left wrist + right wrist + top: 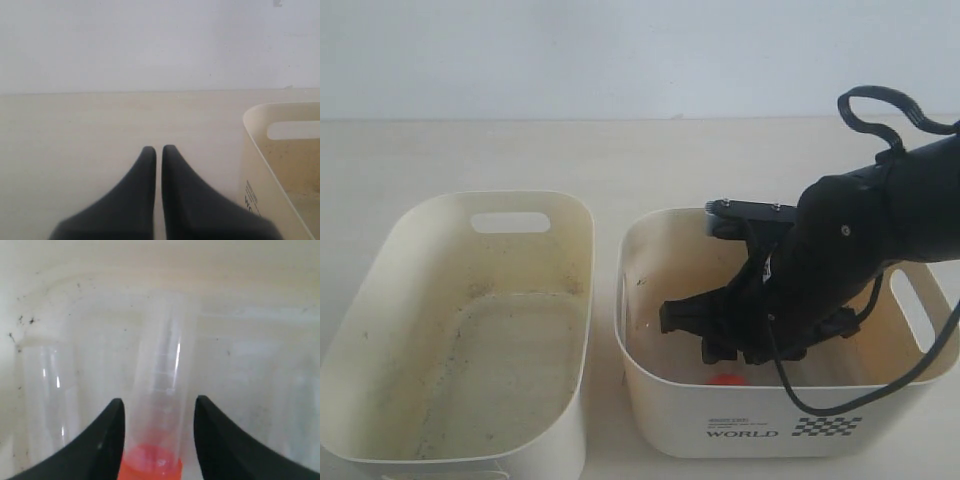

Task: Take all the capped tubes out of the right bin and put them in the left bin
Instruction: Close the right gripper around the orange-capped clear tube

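Observation:
My right gripper (720, 352) reaches down inside the right bin (670, 410), the tub printed "WORLD". In the right wrist view it (159, 401) stands open, one finger on each side of a clear capped tube (162, 385) with an orange-red cap (150, 466). That cap (725, 380) peeks out just below the gripper in the exterior view. A second clear tube (50, 390) lies beside it, its cap hidden. No blue caps show. The left bin (470, 350) holds no tubes. My left gripper (158, 148) is shut over bare table, outside the exterior view.
The two bins stand side by side on a pale wooden table (620, 160), with a narrow gap between them. A cream tub's corner (260, 165) with small print on its outer wall lies to one side of my left gripper. A white wall stands behind.

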